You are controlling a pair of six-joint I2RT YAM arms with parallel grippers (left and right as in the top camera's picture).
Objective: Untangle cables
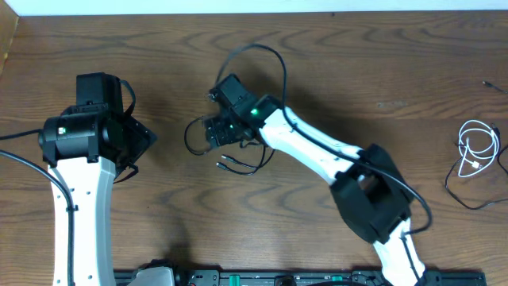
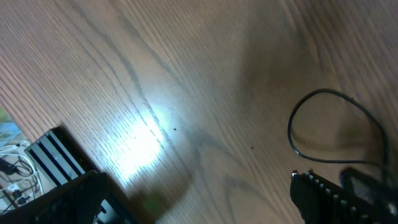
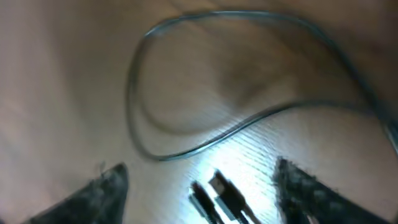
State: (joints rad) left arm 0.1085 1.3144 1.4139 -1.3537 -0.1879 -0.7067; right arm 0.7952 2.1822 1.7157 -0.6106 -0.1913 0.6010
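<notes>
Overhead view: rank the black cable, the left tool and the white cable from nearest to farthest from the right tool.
1. The black cable, right beside the right tool, mid-table.
2. The left tool, on the table's left side.
3. The white cable, near the far right edge.

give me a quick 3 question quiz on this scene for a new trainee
1. True or false: the right gripper is shut on the black cable.
2. In the right wrist view, what lies on the wood between the right gripper's fingers? A) a white coil B) plug ends C) nothing
3. Fill in: the coiled cable at the far right of the overhead view is ___ in colour.

Key
1. False: its fingers stand wide apart, and the cable loop lies beyond them.
2. B: the plug ends.
3. White.
</notes>
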